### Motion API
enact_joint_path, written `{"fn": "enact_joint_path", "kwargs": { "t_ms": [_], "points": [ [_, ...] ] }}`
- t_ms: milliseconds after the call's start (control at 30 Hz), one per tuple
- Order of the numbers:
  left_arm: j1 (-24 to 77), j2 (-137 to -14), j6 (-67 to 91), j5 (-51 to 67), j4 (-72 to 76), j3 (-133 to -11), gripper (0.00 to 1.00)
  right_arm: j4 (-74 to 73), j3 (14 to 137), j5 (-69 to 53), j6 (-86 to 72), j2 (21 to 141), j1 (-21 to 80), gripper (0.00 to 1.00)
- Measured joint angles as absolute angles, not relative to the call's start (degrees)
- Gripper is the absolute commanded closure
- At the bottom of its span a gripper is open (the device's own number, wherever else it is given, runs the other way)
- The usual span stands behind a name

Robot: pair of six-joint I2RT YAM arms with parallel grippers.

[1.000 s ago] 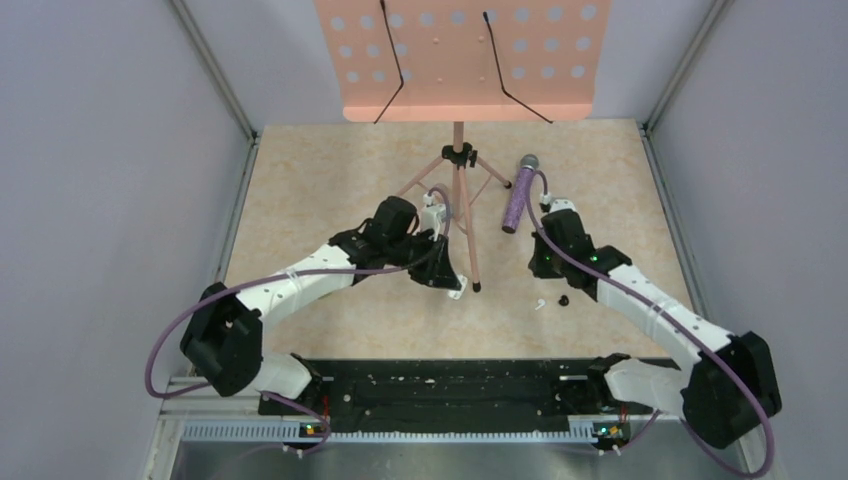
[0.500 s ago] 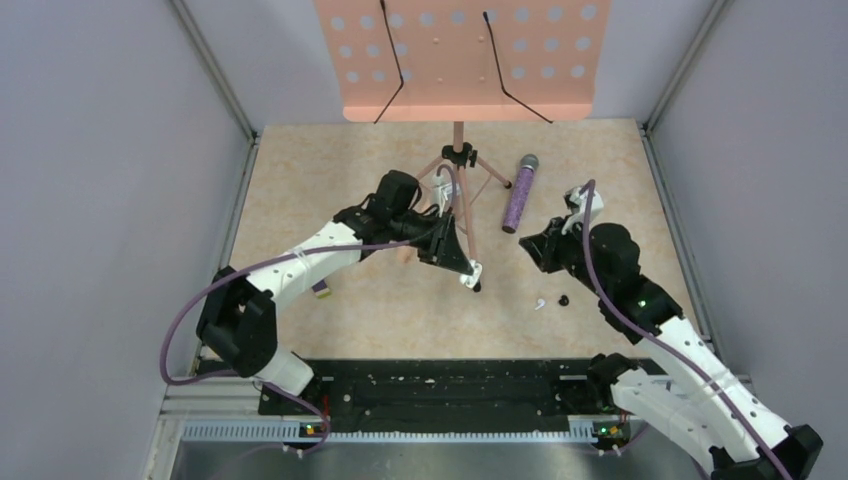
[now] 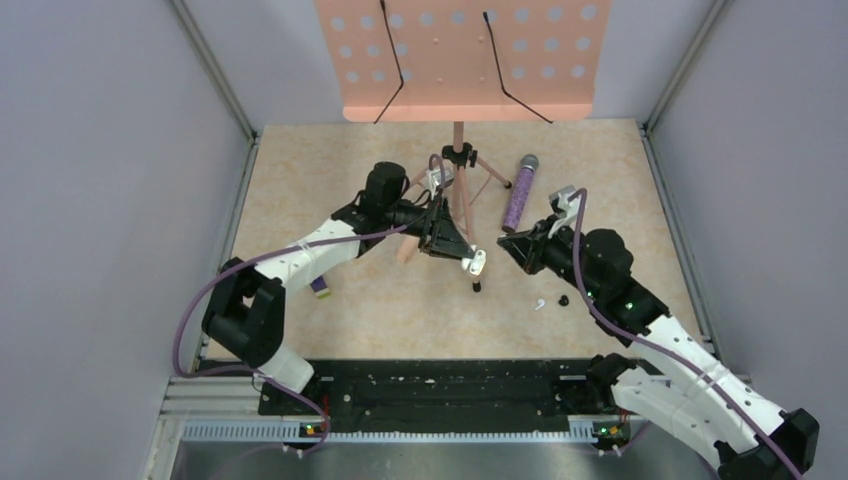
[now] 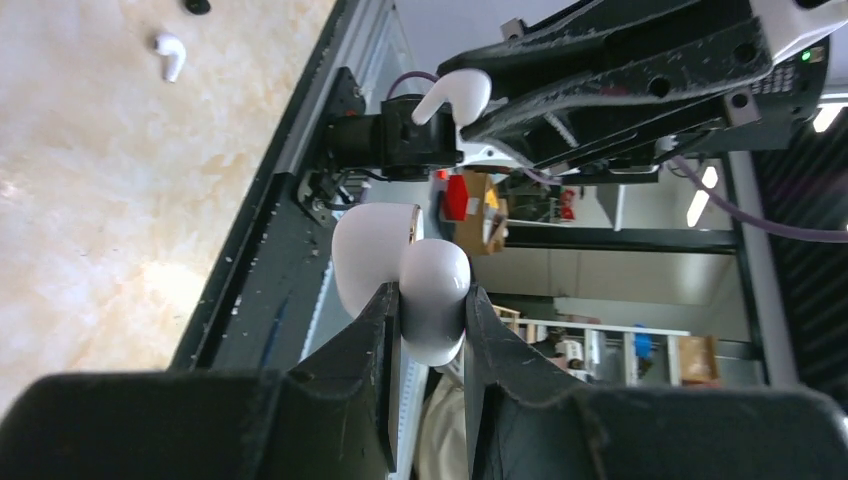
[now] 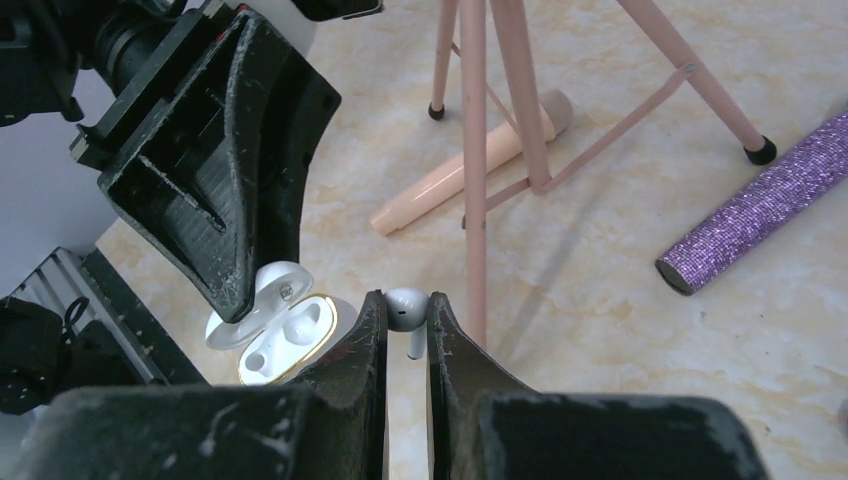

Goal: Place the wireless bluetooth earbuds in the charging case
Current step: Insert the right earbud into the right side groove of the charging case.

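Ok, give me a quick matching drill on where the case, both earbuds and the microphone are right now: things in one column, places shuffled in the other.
Things:
1. charging case
2. earbud nearest the case
3. other earbud
4. purple microphone

Places:
A. on the table beside a small black object
B. clamped in the left fingers, lid open
C. on the table beside the pink tripod
D. pinched in the right fingers

Pairs: 1-B, 2-D, 3-A, 4-C
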State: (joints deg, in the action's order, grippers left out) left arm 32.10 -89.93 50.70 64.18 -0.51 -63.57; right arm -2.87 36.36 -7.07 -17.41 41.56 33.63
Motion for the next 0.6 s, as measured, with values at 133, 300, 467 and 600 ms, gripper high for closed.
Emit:
{"fn": "enact_joint_path", "kwargs": {
  "t_ms": [133,300,467,600],
  "points": [
    [32.1,-90.7,56.5,65.4,3.1,-62.7,1.00,0.1,35.2,-8.3,-16.9,42.4,34.8,1.00],
    [32.1,-91.2,57.4,64.5,1.1,-62.7,1.00,3.9,34.1,-10.1,-15.8,42.5,35.4,1.00],
    [32.1,-91.4,58.6,63.1,-0.2,-62.7,1.00,6.1,34.0,-11.1,-14.9,42.5,35.5,1.00],
    [32.1,-91.4,62.7,63.1,3.3,-61.7,1.00,9.2,33.2,-12.6,-14.4,42.5,36.5,1.00]
  ]
}}
